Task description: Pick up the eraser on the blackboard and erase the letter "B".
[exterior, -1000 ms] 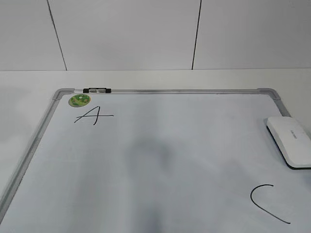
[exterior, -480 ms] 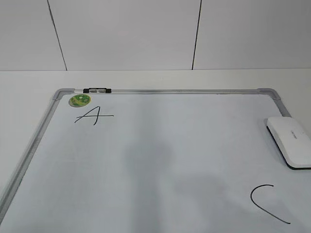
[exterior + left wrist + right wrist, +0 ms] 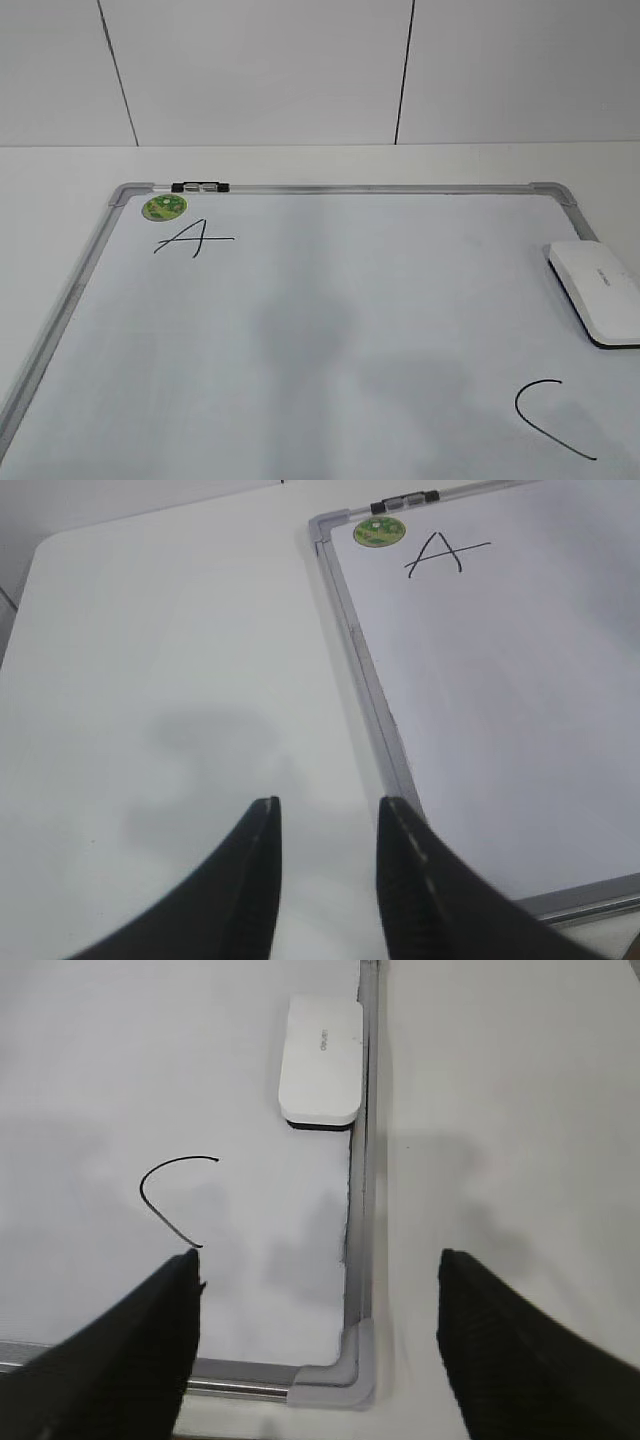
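Though hardly anything has shifted since a second ago, the eraser (image 3: 595,293) sits a touch higher along the right edge of the blackboard (image 3: 330,186) in the exterior view, and the soft grey shadow on the white surface has spread from the middle toward the lower right. The black "A" (image 3: 192,240), the round green sticker (image 3: 164,207) and the small marker (image 3: 200,186) clipped on the top frame lie where they lay before, and the open curve of the "C" (image 3: 548,415) is unchanged. No "B" shows anywhere on the board in any view.

From the exterior camera neither arm can be seen. The left wrist view gives what that one cannot: the left gripper (image 3: 325,815) hangs over the bare white table (image 3: 170,680) just off the board's left frame, its two dark fingers (image 3: 262,865) parted a little with nothing between them. It also takes in the sticker, the "A" and the marker at the far corner.

The right wrist view shows the right gripper (image 3: 320,1265) spread wide and empty above the board's near right corner, one finger over the white surface beside the "C", the other over the table. Ahead of it the eraser lies flat on the board, its long side tight against the right frame, well apart from both fingers.
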### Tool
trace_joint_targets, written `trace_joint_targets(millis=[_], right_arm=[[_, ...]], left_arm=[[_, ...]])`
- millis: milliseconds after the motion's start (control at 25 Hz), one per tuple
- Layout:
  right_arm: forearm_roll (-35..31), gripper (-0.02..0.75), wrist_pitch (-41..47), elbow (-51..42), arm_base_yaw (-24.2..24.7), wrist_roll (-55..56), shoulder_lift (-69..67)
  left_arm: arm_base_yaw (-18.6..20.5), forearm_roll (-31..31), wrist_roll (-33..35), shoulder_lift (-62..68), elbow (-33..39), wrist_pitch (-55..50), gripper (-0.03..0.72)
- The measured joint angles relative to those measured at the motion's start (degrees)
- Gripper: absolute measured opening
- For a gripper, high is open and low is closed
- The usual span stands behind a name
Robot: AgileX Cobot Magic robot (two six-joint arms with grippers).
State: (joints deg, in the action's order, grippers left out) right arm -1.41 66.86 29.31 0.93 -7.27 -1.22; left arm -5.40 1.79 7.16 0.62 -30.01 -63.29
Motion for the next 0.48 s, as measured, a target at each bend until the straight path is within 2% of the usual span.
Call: trace_joint_targets(millis=[160,320,480], right_arm=[[0.0,0.59,-0.6,-0.35,0.0,0.67,0.11],[0.0,0.589,-0.9,-0.35,0.0,0.79,0.2],[0.0,0.589,-1.1,-0.35,0.0,1.03,0.2]], left_arm=[[-0.08,-0.9,-0.77,0.0,0.08,-0.16,0.242],[-0.08,-5.59,-7.16,0.0,0.13,-0.16,0.242],[-0.12,-4.87,-8.64,0.0,0.13,-0.16,0.242]])
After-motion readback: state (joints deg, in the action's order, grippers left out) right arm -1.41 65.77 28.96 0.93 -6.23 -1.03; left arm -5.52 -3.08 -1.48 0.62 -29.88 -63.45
